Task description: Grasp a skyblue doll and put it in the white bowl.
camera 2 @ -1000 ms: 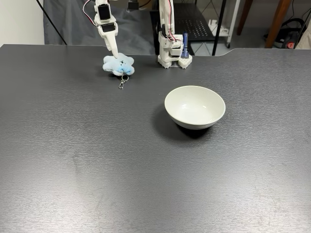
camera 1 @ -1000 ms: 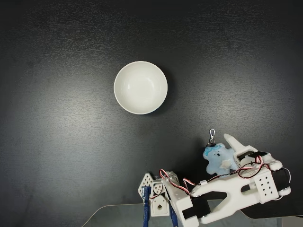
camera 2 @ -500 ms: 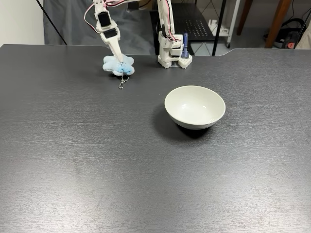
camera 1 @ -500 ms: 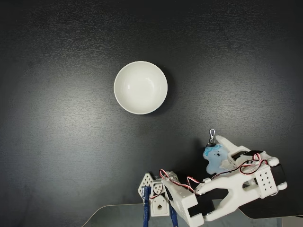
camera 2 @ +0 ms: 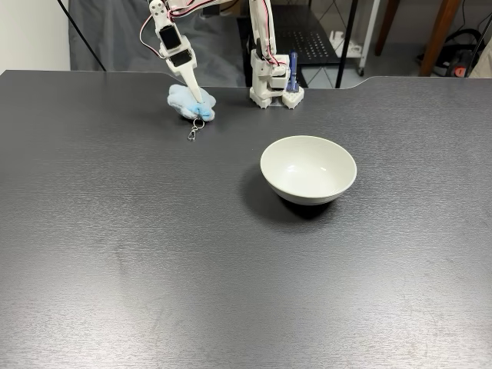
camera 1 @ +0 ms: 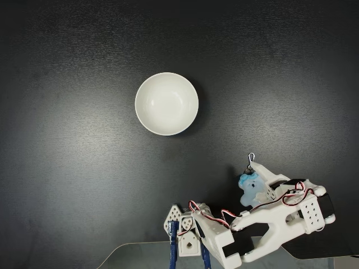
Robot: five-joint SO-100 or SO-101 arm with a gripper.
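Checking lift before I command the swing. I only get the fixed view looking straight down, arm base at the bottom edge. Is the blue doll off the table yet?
Observer: No. In a fixed view from across the table, the skyblue doll sits on the tabletop, bunched under the claw.
Operator: Keychain free?
Observer: The clasp lies on the table just in front of the doll, not hanging.
Operator: Bowl wall an issue?
Observer: The white bowl shows a raised side wall from here, so the doll probably has to be lifted over the rim.
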